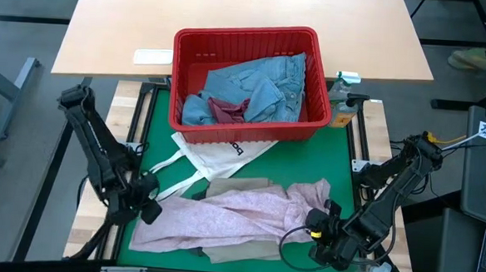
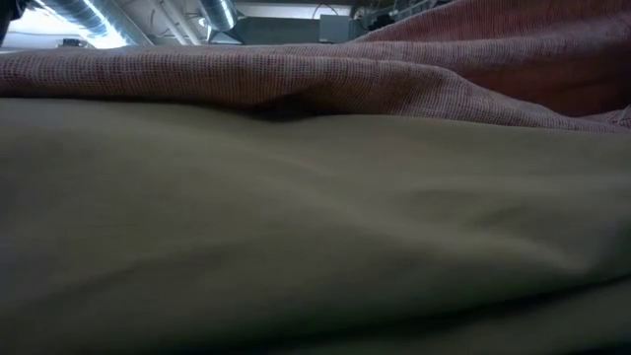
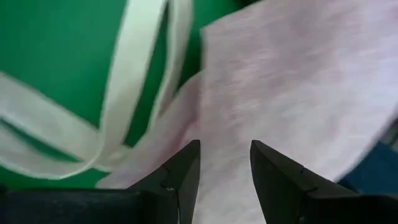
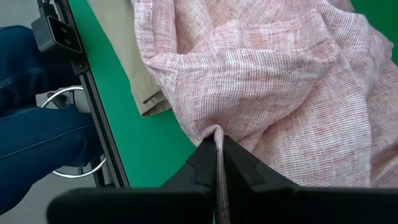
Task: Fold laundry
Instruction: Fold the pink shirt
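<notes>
From above, the mottled pink top point(image 1: 239, 215) is lying spread across the green mat's point(image 1: 308, 160) near half, over the beige trousers point(image 1: 237, 254), with the left gripper point(image 1: 143, 204) sitting at its left edge and the right gripper point(image 1: 325, 240) at its right end. Behind, the red basket point(image 1: 252, 45) is holding the denim jeans point(image 1: 262, 83). At table level, beige cloth point(image 2: 315, 237) is filling the frame. Past the left wrist, fingers point(image 3: 186, 171) are standing apart over pink fabric beside a white tote strap point(image 3: 124, 87). Past the right wrist, fingers point(image 4: 239, 165) are pinching a fold of the pink top.
</notes>
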